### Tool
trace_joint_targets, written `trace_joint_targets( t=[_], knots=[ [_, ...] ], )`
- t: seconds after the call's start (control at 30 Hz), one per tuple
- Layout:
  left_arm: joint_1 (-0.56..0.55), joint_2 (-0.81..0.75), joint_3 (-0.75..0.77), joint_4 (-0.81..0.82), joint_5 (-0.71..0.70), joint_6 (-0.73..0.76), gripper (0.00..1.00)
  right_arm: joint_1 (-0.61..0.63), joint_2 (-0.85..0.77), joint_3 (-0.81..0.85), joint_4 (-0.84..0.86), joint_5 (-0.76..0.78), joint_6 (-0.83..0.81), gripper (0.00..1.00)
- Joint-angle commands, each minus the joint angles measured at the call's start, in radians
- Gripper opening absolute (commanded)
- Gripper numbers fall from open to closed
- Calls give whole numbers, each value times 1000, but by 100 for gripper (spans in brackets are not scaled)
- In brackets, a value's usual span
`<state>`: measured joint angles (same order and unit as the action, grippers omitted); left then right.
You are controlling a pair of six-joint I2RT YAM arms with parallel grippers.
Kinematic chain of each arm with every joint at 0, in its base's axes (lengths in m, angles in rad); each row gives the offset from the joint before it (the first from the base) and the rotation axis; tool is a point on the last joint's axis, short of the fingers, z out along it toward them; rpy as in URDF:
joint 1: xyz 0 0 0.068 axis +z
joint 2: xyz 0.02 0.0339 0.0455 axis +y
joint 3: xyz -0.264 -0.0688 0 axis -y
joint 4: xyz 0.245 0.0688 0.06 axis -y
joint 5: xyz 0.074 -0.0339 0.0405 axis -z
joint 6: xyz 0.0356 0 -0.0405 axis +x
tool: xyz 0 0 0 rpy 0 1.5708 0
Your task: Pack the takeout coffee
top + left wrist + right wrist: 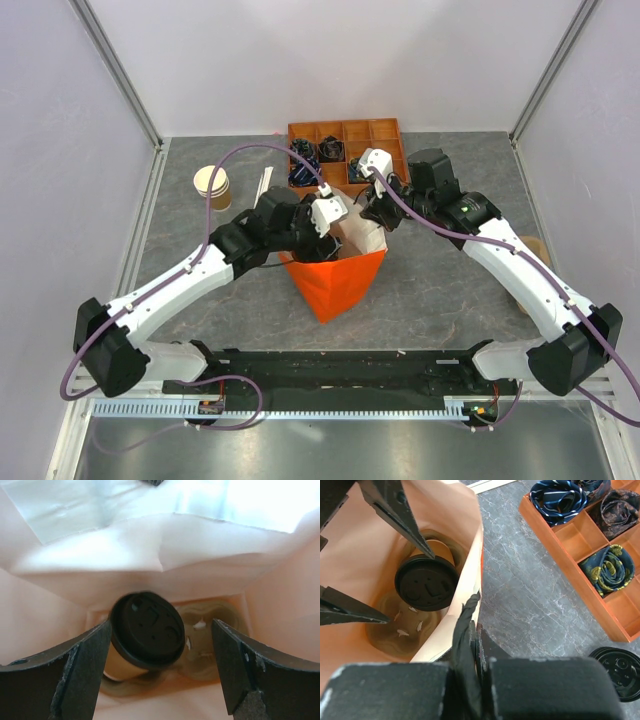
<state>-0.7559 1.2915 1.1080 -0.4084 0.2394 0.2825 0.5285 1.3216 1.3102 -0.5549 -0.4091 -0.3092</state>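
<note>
Your left pincer (161,627) hangs open inside the orange bag (335,285). The takeout coffee (146,630) lies tilted on the bag's bottom between its fingers, close to one of them. Your right pincer (470,615) is clamped on the bag's rim.

The black-lidded tan takeout coffee (426,582) sits tilted inside the bag (451,510).

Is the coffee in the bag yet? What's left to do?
Nearly done. Done: the takeout coffee sits inside the orange bag, leaning, lid on. In hand: the left tool is down in the bag, open on either side of the coffee, not gripping it; the right tool is pinched shut on the bag's rim. Left: probably close the left tool on the coffee and set it upright, then lift the tool out and let go of the rim.
</note>
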Motion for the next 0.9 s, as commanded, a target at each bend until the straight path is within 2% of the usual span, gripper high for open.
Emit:
trace_joint_targets(
  t=[0.0, 0.1, 0.27, 0.43, 0.6, 0.7, 0.87],
  knots=[
    [3, -69, -60, 160, 41, 40, 88, -9, 1, 37, 9, 58, -5, 0],
    [12, -64, -80, 201, 22, 35, 88, -9, -1, 37, 10, 55, -4, 0],
    [10, -17, -20, 209, -35, -42, 81, -10, -1, 40, 16, 47, -1, 0],
    [7, 25, 18, 200, -37, -92, 79, -5, -1, 41, 16, 46, -2, 0],
    [7, 23, -19, 256, -11, -138, 74, 5, -5, 37, 16, 44, 1, 0],
    [7, 28, -34, 301, -23, -175, 62, 8, -5, 37, 16, 47, 1, 0],
    [6, 72, -14, 333, -55, -256, 58, 14, -9, 34, 9, 46, 4, 0]
  ],
)
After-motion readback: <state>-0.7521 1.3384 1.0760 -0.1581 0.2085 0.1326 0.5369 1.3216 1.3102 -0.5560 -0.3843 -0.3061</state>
